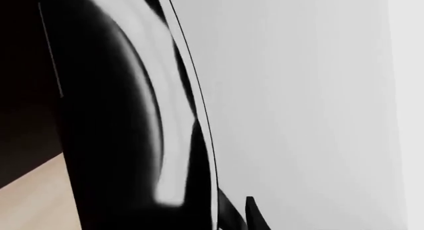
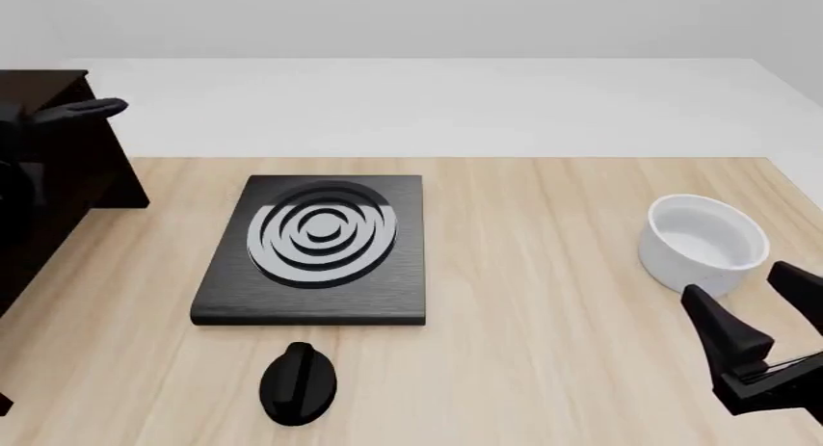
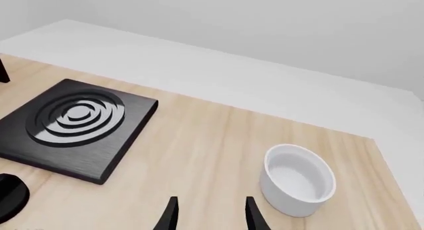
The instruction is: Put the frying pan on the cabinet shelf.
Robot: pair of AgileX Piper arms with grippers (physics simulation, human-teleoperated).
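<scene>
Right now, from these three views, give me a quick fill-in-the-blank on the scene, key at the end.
1. The black square stove plate with silver rings lies on the light wooden ____.
2. The round white bowl stands on the ____ side of the front view.
3. The right tool has its fingers ____, holding nothing.
4. The black round knob lies ____ the camera than the stove plate.

Missing words: tabletop; right; open; nearer
</scene>
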